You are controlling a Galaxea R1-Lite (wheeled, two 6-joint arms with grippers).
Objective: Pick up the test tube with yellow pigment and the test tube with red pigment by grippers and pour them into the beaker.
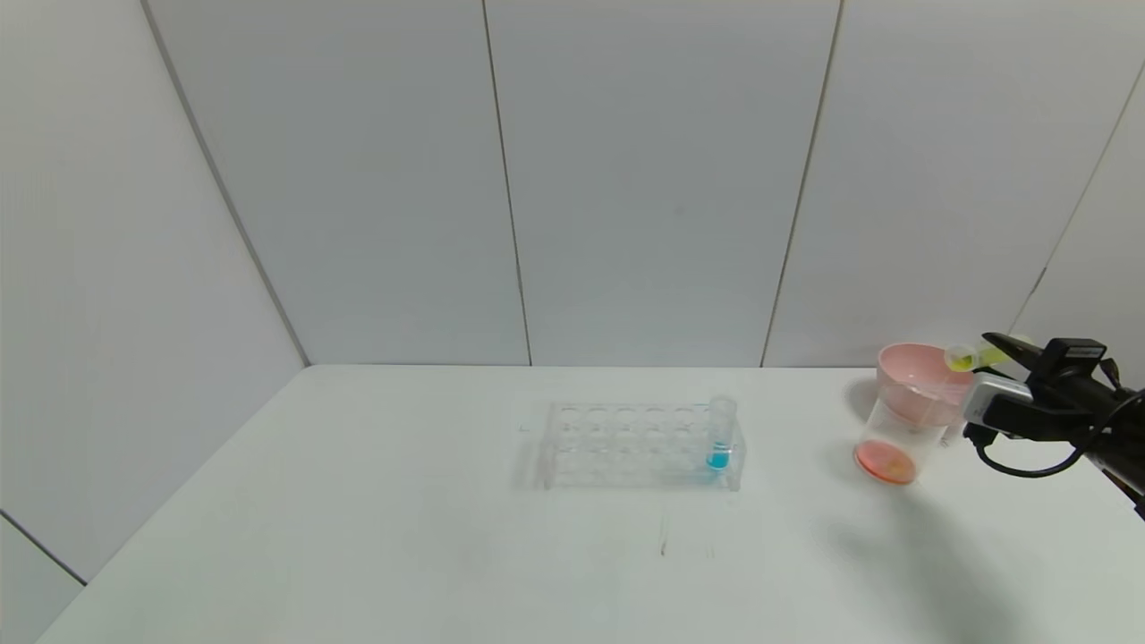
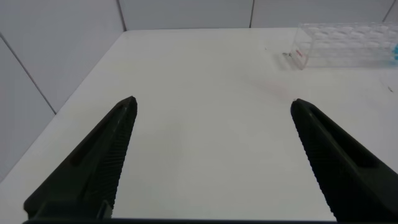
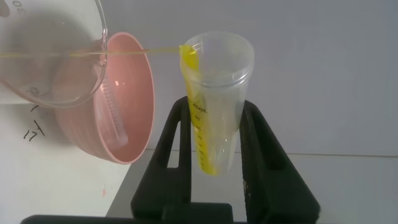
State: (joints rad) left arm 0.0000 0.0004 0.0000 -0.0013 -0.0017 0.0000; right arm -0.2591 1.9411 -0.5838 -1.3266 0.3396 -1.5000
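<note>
Here the right pincer (image 3: pixel 214 149) clamps the tilted test tube with yellow pigment (image 3: pixel 214 93)

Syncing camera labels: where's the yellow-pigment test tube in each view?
Head view: the test tube with yellow pigment lies tipped in the right gripper, far right, mouth toward the pink bowl.
Left wrist view: not in it.
Right wrist view: centre, clamped between the black fingers.
Shared landmark: the pink bowl.
</note>
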